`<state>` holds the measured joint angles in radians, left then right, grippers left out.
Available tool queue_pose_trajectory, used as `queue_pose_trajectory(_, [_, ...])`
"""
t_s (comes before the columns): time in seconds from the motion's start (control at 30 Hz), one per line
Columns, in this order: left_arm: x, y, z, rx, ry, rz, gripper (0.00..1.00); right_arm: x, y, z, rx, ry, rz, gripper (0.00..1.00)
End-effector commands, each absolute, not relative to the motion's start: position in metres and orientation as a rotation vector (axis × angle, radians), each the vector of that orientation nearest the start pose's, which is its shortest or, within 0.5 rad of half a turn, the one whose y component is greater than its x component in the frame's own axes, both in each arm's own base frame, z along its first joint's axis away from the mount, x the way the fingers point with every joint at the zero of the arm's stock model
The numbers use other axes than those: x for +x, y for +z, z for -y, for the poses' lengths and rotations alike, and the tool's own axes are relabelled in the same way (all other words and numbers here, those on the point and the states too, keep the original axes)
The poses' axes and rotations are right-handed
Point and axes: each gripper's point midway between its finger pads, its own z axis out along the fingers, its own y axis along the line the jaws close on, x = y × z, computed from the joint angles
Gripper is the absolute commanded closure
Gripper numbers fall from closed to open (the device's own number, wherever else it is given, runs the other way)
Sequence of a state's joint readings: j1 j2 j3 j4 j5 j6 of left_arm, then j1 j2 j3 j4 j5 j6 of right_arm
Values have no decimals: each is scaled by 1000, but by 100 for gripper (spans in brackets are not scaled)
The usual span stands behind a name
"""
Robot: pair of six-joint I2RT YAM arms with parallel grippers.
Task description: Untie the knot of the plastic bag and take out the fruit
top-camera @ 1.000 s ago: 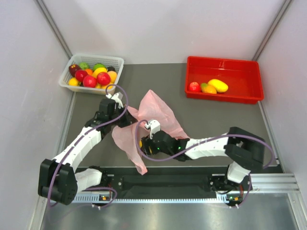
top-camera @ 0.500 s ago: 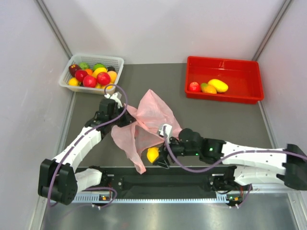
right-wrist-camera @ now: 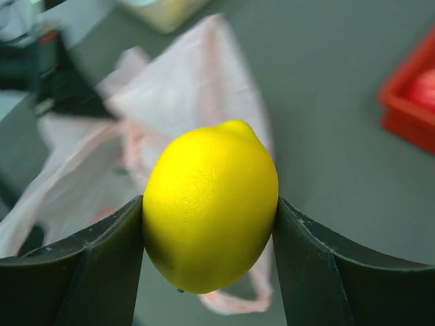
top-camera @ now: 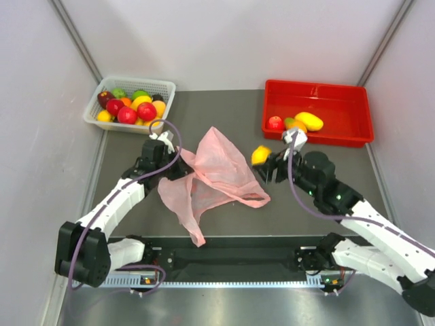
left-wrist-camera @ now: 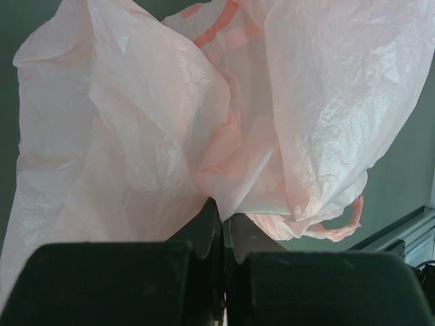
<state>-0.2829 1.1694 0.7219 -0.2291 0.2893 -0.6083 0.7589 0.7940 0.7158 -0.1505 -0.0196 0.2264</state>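
The pink plastic bag (top-camera: pixel 217 173) lies crumpled and open in the middle of the table; no knot shows. My left gripper (top-camera: pixel 178 170) is shut on a fold of the bag (left-wrist-camera: pixel 224 170) at its left edge. My right gripper (top-camera: pixel 265 161) is shut on a yellow lemon-like fruit (top-camera: pixel 260 155), held above the table right of the bag; it fills the right wrist view (right-wrist-camera: pixel 211 214). A red apple (top-camera: pixel 275 123), a mango (top-camera: pixel 296 125) and a yellow oval fruit (top-camera: pixel 309 121) lie in the red tray (top-camera: pixel 340 136).
A white basket (top-camera: pixel 95 115) with several red, yellow and green fruits stands at the back left. Grey walls close the table on three sides. A metal rail runs along the near edge.
My right gripper pulled the yellow fruit out from the bag's near side and carried it up and right, toward the red tray. The bag settled flatter. The left gripper stayed put.
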Motion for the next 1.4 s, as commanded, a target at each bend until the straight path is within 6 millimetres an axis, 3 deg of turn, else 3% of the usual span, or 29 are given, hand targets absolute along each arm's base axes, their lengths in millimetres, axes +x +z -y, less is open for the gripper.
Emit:
queue_pose_trajectory(0.0, [306, 154, 168, -191, -836, -2247, 100, 298, 276, -162, -124, 412, -1768, 100])
queue_pose_trajectory(0.07, [306, 155, 168, -181, -835, -2243, 100, 331, 275, -133, 33, 302, -1790, 100])
queue_pose_trajectory(0.1, [307, 156, 169, -171, -838, -2239, 100, 349, 272, -102, 134, 226, -1796, 100])
queue_pose_trajectory(0.17, [305, 156, 169, -158, -839, -2253, 100, 381, 264, -79, 242, 174, -1831, 100])
queue_pose_trajectory(0.2, [306, 157, 170, -151, -842, -2254, 100, 396, 265, -55, 309, 121, -1816, 100])
queue_pose_trajectory(0.27, [305, 157, 171, -150, -852, -2255, 100, 427, 259, -32, 368, 41, -1831, 100])
queue_pose_trajectory(0.33, [305, 158, 172, -148, -857, -2250, 100, 457, 257, -22, 378, -25, -1839, 100])
queue_pose_trajectory(0.47, [305, 160, 174, -132, -875, -2245, 100, 490, 246, 18, 494, -200, -1871, 100])
queue_pose_trajectory(0.5, [305, 161, 174, -126, -874, -2240, 100, 495, 240, 39, 558, -223, -1870, 99])
queue_pose_trajectory(0.53, [305, 161, 173, -126, -867, -2241, 100, 505, 230, 51, 597, -242, -1882, 98])
queue_pose_trajectory(0.57, [305, 160, 173, -127, -858, -2243, 100, 502, 216, 81, 670, -295, -1911, 99])
queue_pose_trajectory(0.67, [306, 159, 173, -122, -858, -2241, 100, 505, 180, 116, 769, -349, -1981, 100])
queue_pose_trajectory(0.77, [309, 154, 173, -135, -854, -2249, 100, 499, 142, 135, 836, -367, -2041, 100])
queue_pose_trajectory(0.9, [314, 155, 176, -143, -869, -2246, 100, 502, 96, 122, 787, -279, -2167, 100])
queue_pose_trajectory(1.07, [318, 161, 176, -146, -867, -2232, 100, 513, 75, 105, 746, -167, -2240, 89])
queue_pose_trajectory(1.13, [319, 164, 177, -142, -870, -2225, 100, 519, 68, 98, 717, -116, -2288, 79])
queue_pose_trajectory(1.17, [318, 165, 177, -143, -873, -2225, 100, 520, 65, 96, 702, -103, -2307, 65])
queue_pose_trajectory(1.23, [318, 165, 178, -145, -878, -2226, 100, 522, 66, 95, 706, -98, -2320, 52])
queue_pose_trajectory(1.37, [318, 166, 178, -140, -881, -2223, 100, 524, 88, 100, 718, -118, -2274, 1])
